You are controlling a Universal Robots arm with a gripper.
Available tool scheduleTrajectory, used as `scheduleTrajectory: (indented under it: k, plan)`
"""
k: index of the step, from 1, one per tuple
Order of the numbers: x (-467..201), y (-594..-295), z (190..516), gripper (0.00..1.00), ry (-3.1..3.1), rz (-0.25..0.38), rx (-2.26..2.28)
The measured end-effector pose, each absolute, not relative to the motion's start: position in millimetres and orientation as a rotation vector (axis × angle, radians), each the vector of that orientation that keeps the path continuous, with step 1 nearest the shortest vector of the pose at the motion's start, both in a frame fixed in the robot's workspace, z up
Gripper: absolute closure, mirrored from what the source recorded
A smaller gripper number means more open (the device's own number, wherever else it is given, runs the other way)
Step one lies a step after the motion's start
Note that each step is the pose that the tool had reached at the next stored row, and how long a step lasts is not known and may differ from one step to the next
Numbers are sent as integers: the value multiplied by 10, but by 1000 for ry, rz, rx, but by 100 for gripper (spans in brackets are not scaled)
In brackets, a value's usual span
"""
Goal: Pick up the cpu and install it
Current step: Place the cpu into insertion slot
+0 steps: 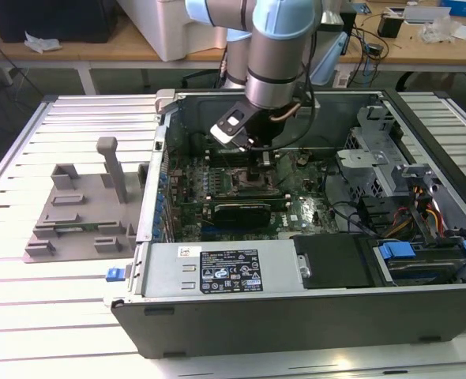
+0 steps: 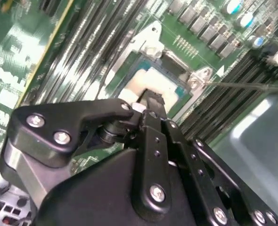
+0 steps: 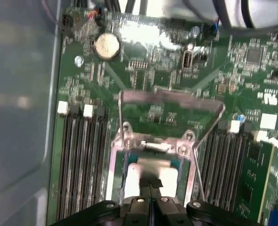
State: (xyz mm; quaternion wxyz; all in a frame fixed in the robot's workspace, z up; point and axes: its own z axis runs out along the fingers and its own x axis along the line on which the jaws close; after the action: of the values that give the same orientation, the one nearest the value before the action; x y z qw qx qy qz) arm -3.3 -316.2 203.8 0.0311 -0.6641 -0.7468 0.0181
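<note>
The exterior view shows the whole steel case [image 1: 296,324]. Both wrist views show the black gripper [image 3: 151,188] [image 2: 151,100] clenched over the pale, square cpu [image 3: 140,170] [image 2: 154,79].

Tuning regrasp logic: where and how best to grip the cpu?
Likely by two opposite rim edges, straight down from above. The cpu lies flat and low inside the socket frame, with the raised load plate on one side, so a sideways approach looks blocked.

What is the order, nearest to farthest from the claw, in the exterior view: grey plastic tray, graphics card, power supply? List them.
1. Graphics card, just beside the claw, inside the case.
2. Power supply, at the case's near wall.
3. Grey plastic tray, outside the case, exterior view's left.
</note>
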Motion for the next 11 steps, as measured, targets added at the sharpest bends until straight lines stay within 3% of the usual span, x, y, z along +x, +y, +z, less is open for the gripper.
scheduleTrajectory:
  k: [3,11]
  plan:
    - [51,-3158,2042,89,-2300,55,-2045]
    - [56,-3160,2466,89,-2300,56,-2045]
